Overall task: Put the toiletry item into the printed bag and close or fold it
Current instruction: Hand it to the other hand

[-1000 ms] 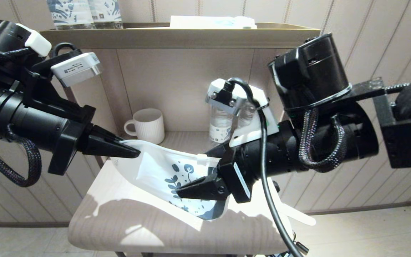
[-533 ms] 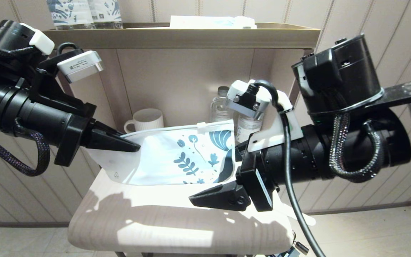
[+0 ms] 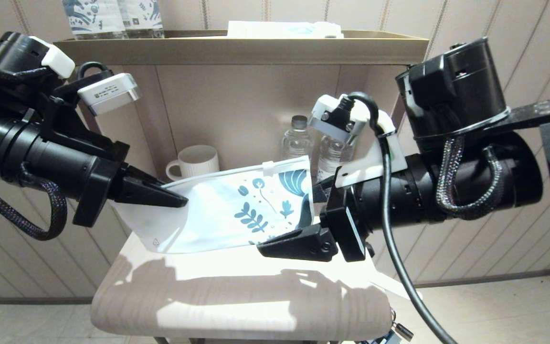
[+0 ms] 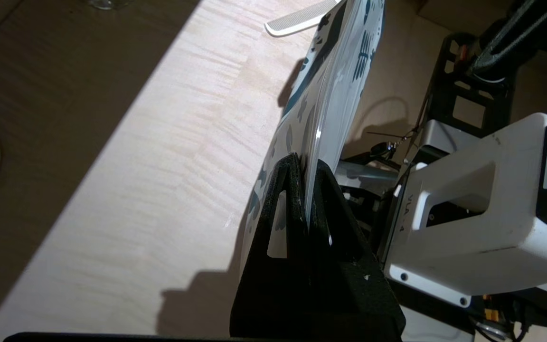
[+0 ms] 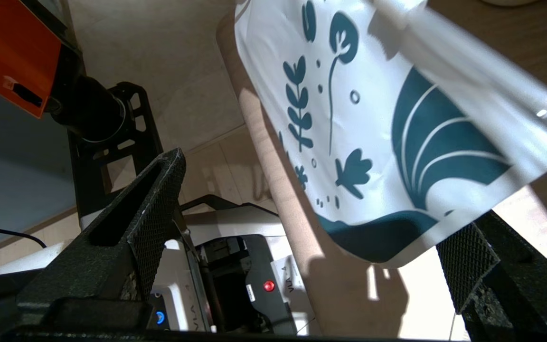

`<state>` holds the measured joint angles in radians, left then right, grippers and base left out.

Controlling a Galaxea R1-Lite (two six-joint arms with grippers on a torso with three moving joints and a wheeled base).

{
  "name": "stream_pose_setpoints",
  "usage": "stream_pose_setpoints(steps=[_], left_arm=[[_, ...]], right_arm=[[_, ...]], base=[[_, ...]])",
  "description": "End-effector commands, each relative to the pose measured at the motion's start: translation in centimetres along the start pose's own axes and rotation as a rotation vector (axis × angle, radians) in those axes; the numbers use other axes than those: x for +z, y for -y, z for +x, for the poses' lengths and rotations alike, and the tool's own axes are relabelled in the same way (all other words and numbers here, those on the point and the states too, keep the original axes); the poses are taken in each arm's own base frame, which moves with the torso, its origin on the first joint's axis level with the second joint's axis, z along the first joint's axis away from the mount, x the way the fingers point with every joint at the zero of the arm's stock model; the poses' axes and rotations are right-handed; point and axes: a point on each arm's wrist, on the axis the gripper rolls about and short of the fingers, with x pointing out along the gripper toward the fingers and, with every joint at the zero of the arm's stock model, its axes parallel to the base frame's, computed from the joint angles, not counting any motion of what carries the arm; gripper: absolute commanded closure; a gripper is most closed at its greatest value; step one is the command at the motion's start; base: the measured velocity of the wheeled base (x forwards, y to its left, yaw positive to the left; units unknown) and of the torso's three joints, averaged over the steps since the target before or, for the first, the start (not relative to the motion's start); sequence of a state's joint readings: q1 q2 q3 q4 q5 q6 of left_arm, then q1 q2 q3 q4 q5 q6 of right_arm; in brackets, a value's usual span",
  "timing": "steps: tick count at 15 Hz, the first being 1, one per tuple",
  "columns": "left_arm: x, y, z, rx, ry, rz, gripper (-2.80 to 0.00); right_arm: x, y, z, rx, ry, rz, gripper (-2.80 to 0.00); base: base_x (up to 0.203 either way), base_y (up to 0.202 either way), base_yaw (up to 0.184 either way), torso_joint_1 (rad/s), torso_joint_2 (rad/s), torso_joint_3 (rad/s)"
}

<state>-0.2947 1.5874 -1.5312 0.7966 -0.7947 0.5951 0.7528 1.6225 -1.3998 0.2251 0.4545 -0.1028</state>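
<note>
The left end effector (image 3: 174, 199) is clenched on the plain white end of the printed bag (image 3: 237, 215) and holds it in the air above the worktop (image 3: 237, 306). In the left wrist view, both fingers (image 4: 287, 199) press together with the thin bag edge (image 4: 330, 95) pinched between them. The bag hangs stretched roughly level, its strip edge uppermost and its leaf-and-flower print toward the right arm. The right end effector (image 5: 302, 247) is released: its jaws stand wide apart, one on either side of the bag's printed lower corner (image 5: 378, 237), and neither touches the plastic. In the head view, the lower finger (image 3: 299, 243) lies just beneath the bag's bottom edge. The toiletry item (image 4: 297, 20) lies flat on the worktop beyond the bag, outside it. A white mug (image 3: 196, 167) and clear bottles (image 3: 299, 141) stand at the back of the shelf.
</note>
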Motion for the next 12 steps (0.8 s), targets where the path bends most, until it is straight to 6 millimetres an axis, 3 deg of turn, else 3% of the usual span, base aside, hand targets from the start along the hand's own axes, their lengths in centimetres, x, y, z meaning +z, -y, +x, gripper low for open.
stream_pose_setpoints(steps=[1, 12], left_arm=[[-0.2, 0.3, -0.1, -0.013, 0.003, 0.001, 0.00], [-1.0, 1.6, -0.4, -0.053, 0.010, 0.020, 0.00]], right_arm=[[0.0, 0.5, 0.6, 0.009, -0.007, -0.006, -2.80], [0.3, 0.5, 0.8, 0.056, -0.036, -0.032, -2.80]], base=[[0.000, 0.000, 0.000, 0.000, 0.00, 0.000], [0.000, 0.000, 0.000, 0.000, 0.00, 0.000]])
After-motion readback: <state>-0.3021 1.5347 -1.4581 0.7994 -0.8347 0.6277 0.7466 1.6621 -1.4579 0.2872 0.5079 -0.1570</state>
